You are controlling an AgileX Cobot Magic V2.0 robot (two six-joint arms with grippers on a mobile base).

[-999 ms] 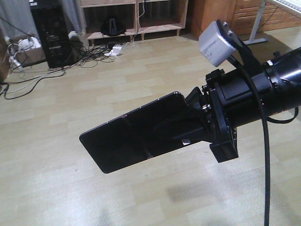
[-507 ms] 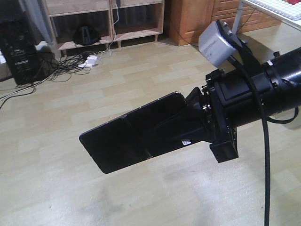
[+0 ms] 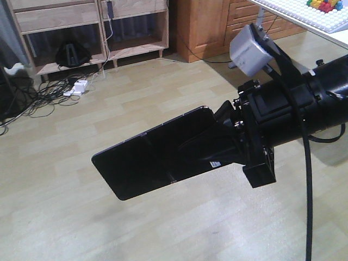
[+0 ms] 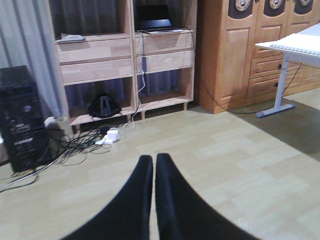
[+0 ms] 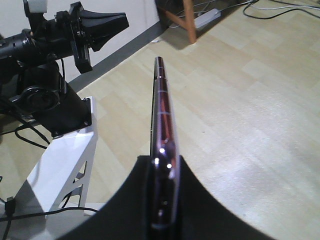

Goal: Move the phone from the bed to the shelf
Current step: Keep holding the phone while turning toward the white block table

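glossy blk phone [image 3: 136,163], matt plastic R claw [image 3: 187,157], pale wood shelf [image 4: 165,57]

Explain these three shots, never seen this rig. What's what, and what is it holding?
It is a two-armed robot on a mobile base. Each arm ends in a two-fingered claw with a camera at its wrist.

The front-facing picture looks out from the body. The right claw is clamped on one end of a black phone, held in the air above the wood-look floor.

The right wrist picture shows the same phone edge-on between the fingers.

The left wrist picture looks past the left claw, which is shut and empty, toward the pale wooden shelf. An open laptop sits on the shelf, and cables lie on the floor in front of it.
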